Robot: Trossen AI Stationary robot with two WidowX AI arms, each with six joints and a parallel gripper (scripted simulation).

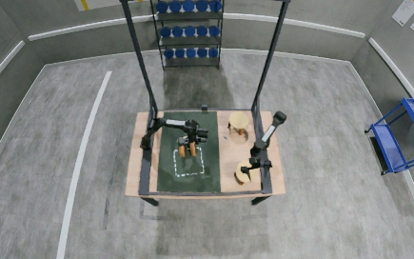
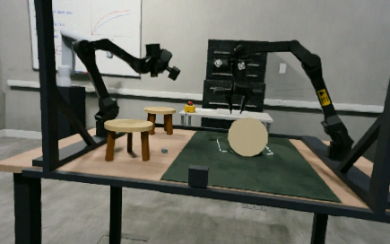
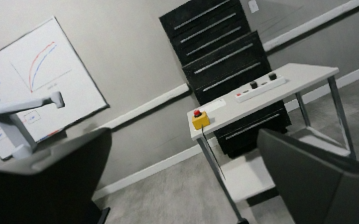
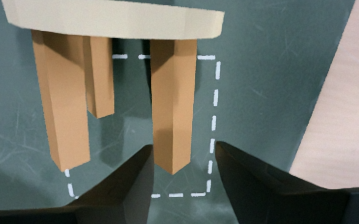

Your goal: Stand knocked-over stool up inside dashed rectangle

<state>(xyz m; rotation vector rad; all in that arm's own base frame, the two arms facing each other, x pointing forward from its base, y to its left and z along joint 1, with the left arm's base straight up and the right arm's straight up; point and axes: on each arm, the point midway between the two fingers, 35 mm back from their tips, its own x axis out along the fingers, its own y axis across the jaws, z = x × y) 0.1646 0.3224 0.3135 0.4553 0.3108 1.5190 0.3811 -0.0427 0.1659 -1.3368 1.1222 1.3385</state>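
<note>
The knocked-over stool (image 1: 192,149) (image 2: 247,137) (image 4: 120,19) lies on its side, its round seat on edge and its three legs lying roughly level. Its legs lie over part of the dashed rectangle (image 1: 179,175) (image 4: 214,123) on the green mat. My right gripper (image 2: 236,111) (image 4: 184,150) is open and points down above the legs. In the right wrist view one leg's end shows between its fingertips, with a gap only on its right. My left gripper (image 2: 173,73) (image 3: 185,135) is open and empty, high above the table on the other side.
Two upright stools stand on the wooden table: one (image 1: 238,120) (image 2: 128,126) by the edge nearest the exterior camera, the other (image 2: 160,110) below the left arm. A small grey block (image 1: 226,137) (image 2: 164,151) lies near the first. Dark frame posts flank the table.
</note>
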